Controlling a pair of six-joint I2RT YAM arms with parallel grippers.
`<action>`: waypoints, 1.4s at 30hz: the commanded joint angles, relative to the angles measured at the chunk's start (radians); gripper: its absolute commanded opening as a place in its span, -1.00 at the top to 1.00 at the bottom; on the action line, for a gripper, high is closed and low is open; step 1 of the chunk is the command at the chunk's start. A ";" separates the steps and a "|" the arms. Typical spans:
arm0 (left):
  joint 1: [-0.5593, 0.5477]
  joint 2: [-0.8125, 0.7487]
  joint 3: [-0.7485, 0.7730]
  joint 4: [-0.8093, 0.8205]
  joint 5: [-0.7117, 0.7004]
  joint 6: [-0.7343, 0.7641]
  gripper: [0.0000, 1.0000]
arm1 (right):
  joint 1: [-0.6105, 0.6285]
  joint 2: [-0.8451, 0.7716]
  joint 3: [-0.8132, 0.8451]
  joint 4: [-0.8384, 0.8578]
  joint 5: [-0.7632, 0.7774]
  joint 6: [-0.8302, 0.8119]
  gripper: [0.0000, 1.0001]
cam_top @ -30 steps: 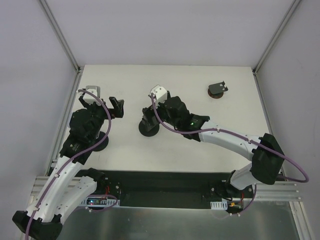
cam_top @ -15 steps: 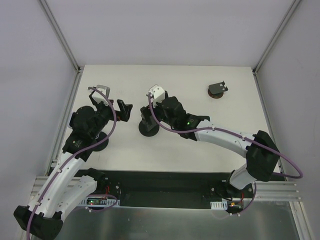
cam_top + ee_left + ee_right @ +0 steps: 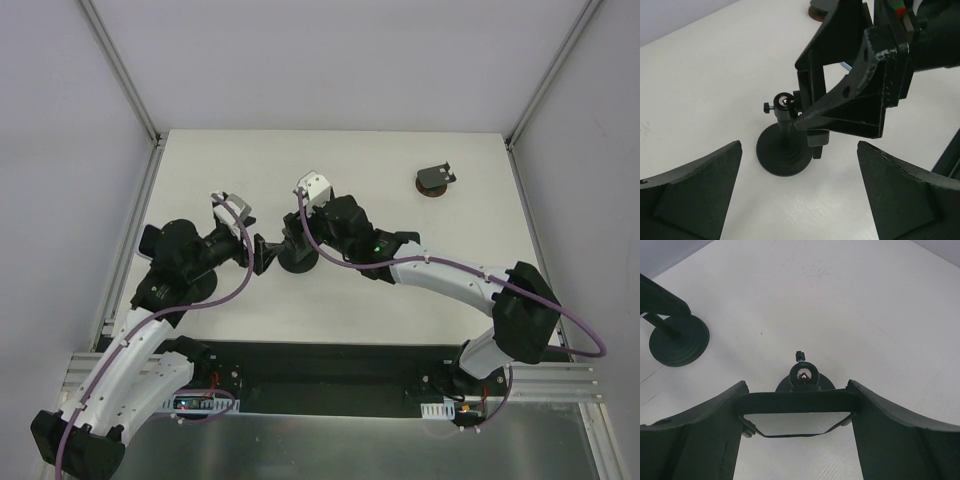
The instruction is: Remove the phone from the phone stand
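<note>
The phone (image 3: 797,405) is sitting at the head of the stand (image 3: 784,156), near the middle of the bench (image 3: 250,170). In the right wrist view its top edge is lying crosswise just in front of the stand's ball joint. The right jaws are bracketing it, one finger against each end, and appear to be pinching it. I judge that this end-on hold is letting the phone be drawn straight up out of the cradle. I cannot tell whether it is free of the cradle yet.

The left jaws are spread wide and gripping nothing. They are facing the stand's post from its left, well above the base and apart from it. They are probably lining up to steady the stand while the phone is being pulled.

The right arm (image 3: 440,275) is reaching diagonally leftward across the bench, with its wrist tipping down over the stand. The left arm (image 3: 180,265) is folding with its elbow out to the left and its forearm running toward the stand. A second stand (image 3: 435,180) is standing well apart at the far right.
</note>
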 commanded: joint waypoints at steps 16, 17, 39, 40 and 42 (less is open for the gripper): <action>-0.090 0.231 -0.033 0.179 -0.003 -0.021 -0.62 | 0.004 -0.084 -0.016 0.021 0.009 0.059 0.94; -0.090 0.233 -0.039 0.197 -0.007 -0.021 -0.60 | 0.003 -0.084 -0.016 0.022 0.011 0.065 0.95; -0.111 0.260 -0.057 0.264 -0.006 -0.076 0.64 | 0.003 -0.077 -0.021 0.009 -0.002 0.169 0.98; -0.111 0.259 -0.059 0.264 -0.004 -0.074 0.83 | 0.003 -0.080 -0.021 0.009 0.006 0.166 0.98; -0.111 0.256 -0.059 0.262 -0.006 -0.073 1.00 | 0.000 -0.089 -0.029 0.003 0.029 0.154 0.98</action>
